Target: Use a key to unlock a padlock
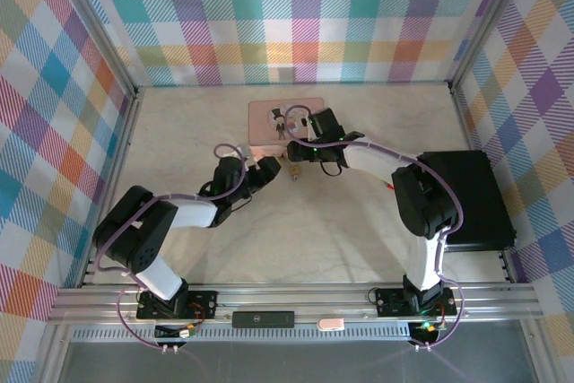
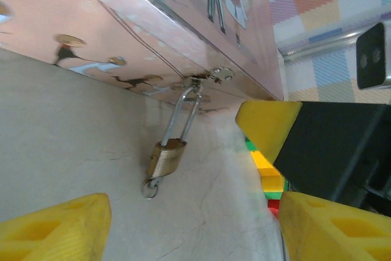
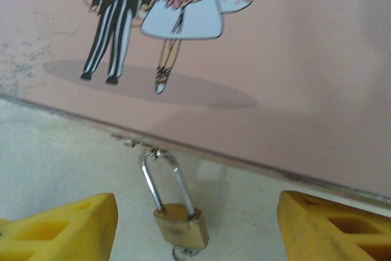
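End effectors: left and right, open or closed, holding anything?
Left end effector: open, holding nothing.
Right end effector: open, straddling the padlock without touching it.

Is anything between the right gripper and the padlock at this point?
Nothing visible. The padlock lies on the bare table, centred just ahead of the open right gripper and hooked to the edge of the pink box.

Two black-and-white arms wearing yellow fingertips.
The left arm [image 1: 193,214] and right arm [image 1: 421,199] are showing glossy black joint housings and white link shells; lilac cables [image 1: 226,146] are looping along both, and chunky yellow fingers [image 3: 61,227] are showing moulded recesses.
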### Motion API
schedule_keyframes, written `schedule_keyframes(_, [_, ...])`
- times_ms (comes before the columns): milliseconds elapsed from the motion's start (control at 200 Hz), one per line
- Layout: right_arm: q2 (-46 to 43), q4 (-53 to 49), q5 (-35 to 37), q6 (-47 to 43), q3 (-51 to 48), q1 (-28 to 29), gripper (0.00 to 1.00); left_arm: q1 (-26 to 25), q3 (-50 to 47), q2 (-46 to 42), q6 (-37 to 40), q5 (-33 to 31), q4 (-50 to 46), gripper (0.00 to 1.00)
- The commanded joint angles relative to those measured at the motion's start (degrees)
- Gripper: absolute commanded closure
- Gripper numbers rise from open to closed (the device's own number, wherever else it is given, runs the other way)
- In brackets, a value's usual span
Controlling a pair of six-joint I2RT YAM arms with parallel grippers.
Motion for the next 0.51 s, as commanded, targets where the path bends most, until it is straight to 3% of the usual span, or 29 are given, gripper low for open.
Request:
schedule_keyframes(0, [-6.51,-0.21,-0.24,0.39,-3.57,0.49,0.3,-1.82,5.72,2.97,4.89,1.74,-7.15,0.29])
schedule_keyframes(115, [-12.66,-1.22,2.81,3.26,-8.16,-0.9,0.29,-2.69,10.73,5.72,7.49,1.35,-14.17,0.3])
schedule_keyframes(500, [-28.57,-2.29,1.15,7.16,-23.34,-9.75,0.28,-4.39,21.63,14.33,13.47,-1.92,-27.76,0.39])
